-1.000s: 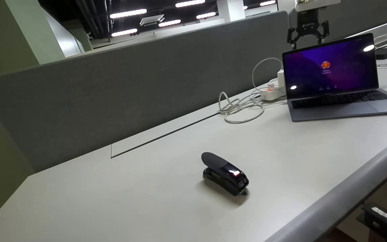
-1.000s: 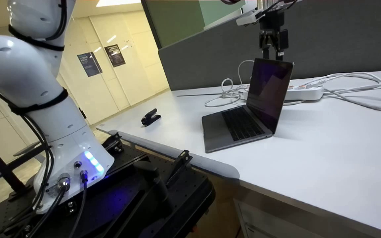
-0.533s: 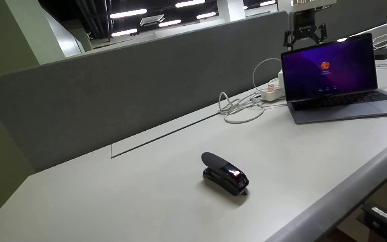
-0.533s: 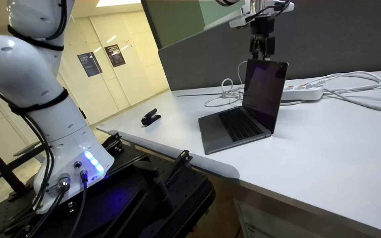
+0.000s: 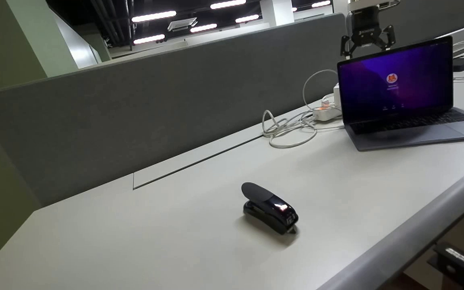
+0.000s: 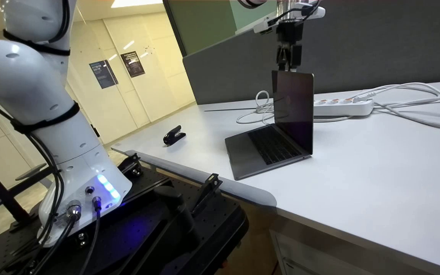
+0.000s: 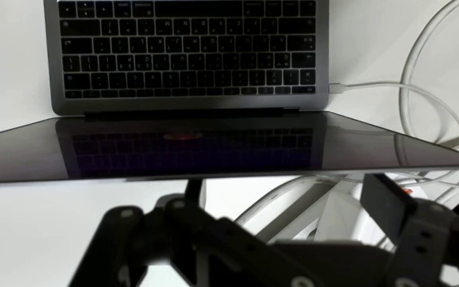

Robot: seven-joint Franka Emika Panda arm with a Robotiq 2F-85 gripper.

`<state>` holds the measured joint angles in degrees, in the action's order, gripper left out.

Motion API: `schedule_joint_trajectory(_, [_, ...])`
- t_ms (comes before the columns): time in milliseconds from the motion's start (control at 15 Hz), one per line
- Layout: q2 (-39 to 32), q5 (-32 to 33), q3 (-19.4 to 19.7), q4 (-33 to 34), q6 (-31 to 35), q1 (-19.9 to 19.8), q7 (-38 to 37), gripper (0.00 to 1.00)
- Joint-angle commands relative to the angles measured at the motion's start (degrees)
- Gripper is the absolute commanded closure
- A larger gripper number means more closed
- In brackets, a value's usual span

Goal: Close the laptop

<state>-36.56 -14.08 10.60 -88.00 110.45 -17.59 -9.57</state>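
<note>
Standing open on the white desk (image 5: 155,245), the silver-grey laptop (image 6: 245,154) shows its raised, purple-lit screen (image 5: 397,88) toward the grey-edged side of the desk. The black gripper (image 5: 367,52) hangs behind the screen's top rim, its fingers (image 7: 388,207) spread wide; whether they touch the screen cannot be told. Behind the laptop, close to the dark partition (image 5: 175,108), lie a white power strip (image 6: 344,110) and looping white cables (image 5: 274,132). A black stapler (image 5: 270,207) rests on the desk off to one side, well apart from the laptop. In an exterior view, a white plug (image 6: 364,97) sits in the power strip; in the wrist view, a thin connector (image 7: 336,88) sits in the laptop's side. Below the desk is a pale cabinet (image 6: 306,248), its inside hidden.
</note>
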Motion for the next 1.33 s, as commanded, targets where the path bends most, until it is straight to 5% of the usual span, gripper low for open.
schedule_joint_trajectory(0, [5.28, 1.95, 1.19, -8.48, 0.72, 2.93, -5.16, 0.00])
schedule_joint_trajectory(933, [10.32, 2.69, -1.32, -25.27, 6.94, 9.33, -4.98, 0.00])
schedule_joint_trajectory(1000, [7.26, 3.62, -0.98, -21.19, 4.31, 8.75, -4.52, 0.00])
schedule_joint_trajectory(1267, [7.93, 3.12, -1.51, -22.98, 6.39, 9.24, -4.46, 0.00])
